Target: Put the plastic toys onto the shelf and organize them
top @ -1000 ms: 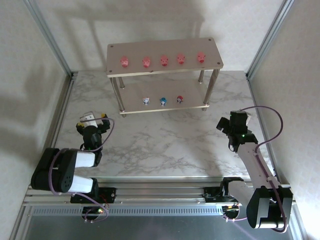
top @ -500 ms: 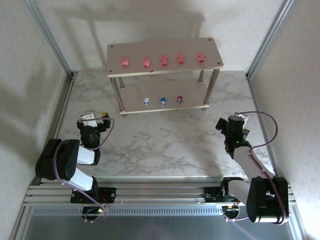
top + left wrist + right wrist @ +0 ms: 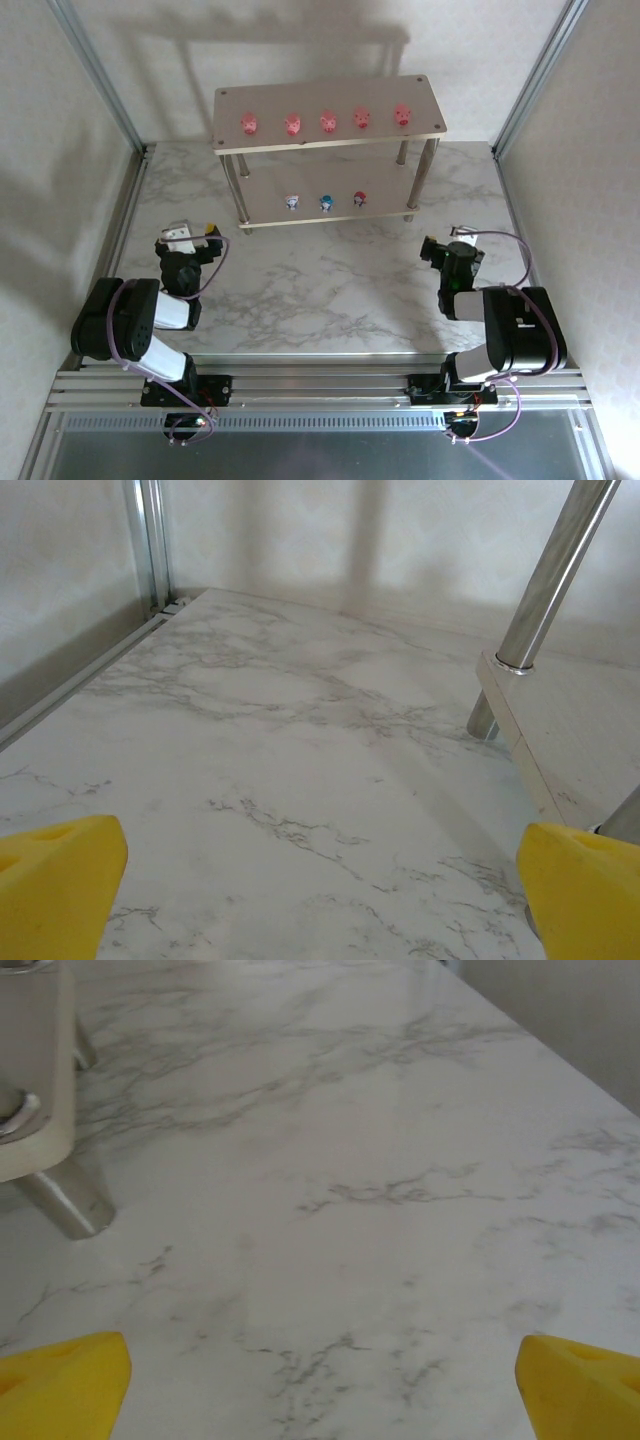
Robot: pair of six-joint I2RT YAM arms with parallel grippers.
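Near edge of white marble table [image 3: 320,290]: left gripper [image 3: 188,240] and right gripper [image 3: 447,247], both w/ jaws wide, nothing held. Toward far edge, pale beige two-tier shelf [image 3: 420,95]: lower board w/ whitish-blue plastic toy [image 3: 292,202], blue plastic toy [image 3: 326,203], red plastic toy [image 3: 360,198] in a row; top board w/ five pink plastic toys [image 3: 327,121] in a row. Prob. all placed, so park arms low, clear of thin silver metal legs [image 3: 238,195]; no nudging shelf.

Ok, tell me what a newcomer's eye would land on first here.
The two-tier shelf at the back of the marble table draws the eye first: five pink toys line its top board, three other toys its lower one. Nearer, the left gripper and right gripper sit low on either side, yellow fingers spread wide, holding nothing.
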